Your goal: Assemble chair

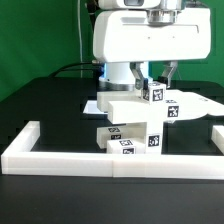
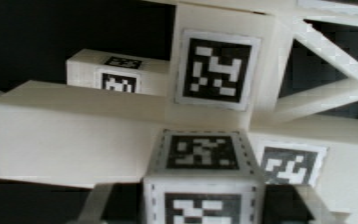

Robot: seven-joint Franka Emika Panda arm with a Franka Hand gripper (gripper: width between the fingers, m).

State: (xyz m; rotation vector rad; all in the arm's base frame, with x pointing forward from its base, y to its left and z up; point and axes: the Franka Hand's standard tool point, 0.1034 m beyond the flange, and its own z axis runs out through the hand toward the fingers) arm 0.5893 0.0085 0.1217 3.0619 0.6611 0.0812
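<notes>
White on black. The small matte-white toy chair [image 1: 135,115] is mostly put together, lying on its side in the middle of the black bench [image 1: 40,100]. It lies behind the long low white border rail [image 1: 60,157] and apart from it.

Exterior view:
- The flat white seat slab [image 1: 125,103] lies at the far side of the chair.
- The blocky white legs [image 1: 128,140], each with square tags, stick out to the left, joined to the chair.
- An upright white post with a black-and-white tag [image 1: 155,93] stands at the slab's edge, on the exterior view's right.

Hand [image 1: 162,74]: directly above that post, with its fingers pointing down at the top of it. They are closing on the small tagged block there. The wrist view shows the fingertips at its bottom edge. It also shows the post [image 2: 220,65] close up, a ladder-like white frame [image 2: 327,70] beside it, and a tagged white block [image 2: 202,185] nearer the lens. You cannot tell whether post and frame are one piece.

Judgement: the step is a grasp on the small tagged block atop the chair, late in the build. Most parts look joined.

To do it well:
- Set the fingers square across the small block's two flat faces, never on a rung.
- Confirm contact on both sides before you turn anything.
- Turn the small block in place, because the slab and legs lie just beside the post and a sideways pull would likely drag them.
- Expect a light, smooth part that can pivot in a two-finger pinch, so move slowly.
- Stay clear of the rail.
</notes>
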